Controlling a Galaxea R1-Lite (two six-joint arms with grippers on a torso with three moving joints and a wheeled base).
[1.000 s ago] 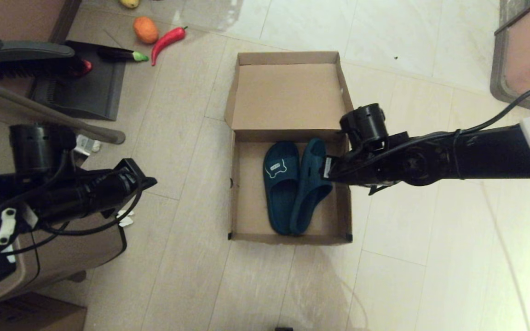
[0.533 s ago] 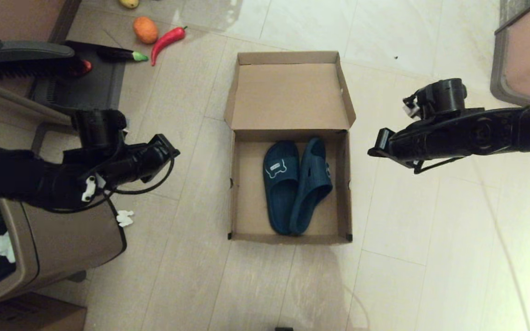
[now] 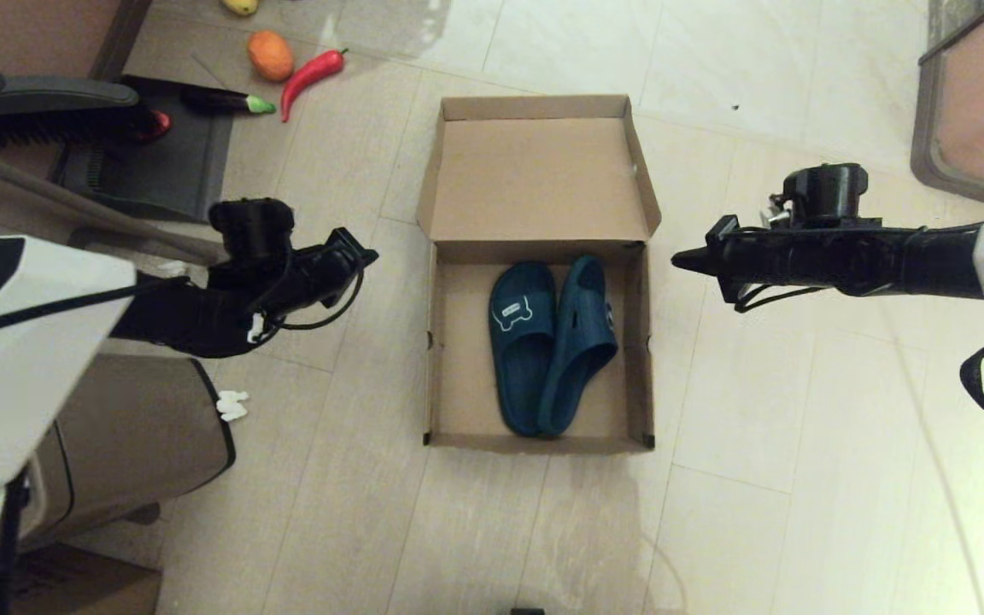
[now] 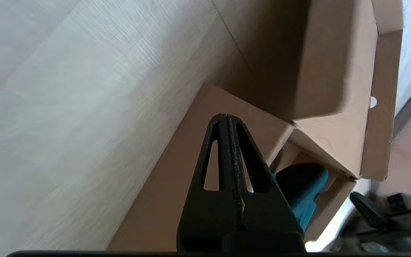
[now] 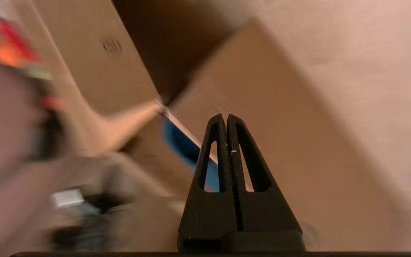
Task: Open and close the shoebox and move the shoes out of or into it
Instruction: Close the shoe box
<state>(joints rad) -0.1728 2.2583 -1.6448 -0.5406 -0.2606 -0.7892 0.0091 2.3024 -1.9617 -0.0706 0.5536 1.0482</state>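
Observation:
The brown cardboard shoebox [image 3: 458, 376] lies on the floor in the middle, its hinged lid [image 3: 535, 175] folded back flat on the far side. Both navy slide shoes [image 3: 547, 342] rest inside, one flat with its white emblem up, the other on its side against it. My left gripper [image 3: 368, 252] hovers shut just left of the box's hinge corner, nothing in it. My right gripper [image 3: 678, 260] is shut and empty just right of the box's right wall. The left wrist view shows the box wall [image 4: 177, 178] and a shoe [image 4: 305, 194] beyond the left gripper [image 4: 223, 116]. The right gripper [image 5: 224, 116] faces the box's outer wall [image 5: 280, 150].
A tan trash bin [image 3: 116, 444] stands at the near left. A dark dustpan [image 3: 150, 158] and brush lie at the far left, with an orange [image 3: 271, 55], a red chilli [image 3: 311, 75] and an eggplant [image 3: 227, 102] beside them. A tray-like frame [image 3: 970, 102] sits far right.
The right gripper has drawn back out of the box to its right side. The left arm has swung forward from beside the bin to the box's left side. The shoes stay put.

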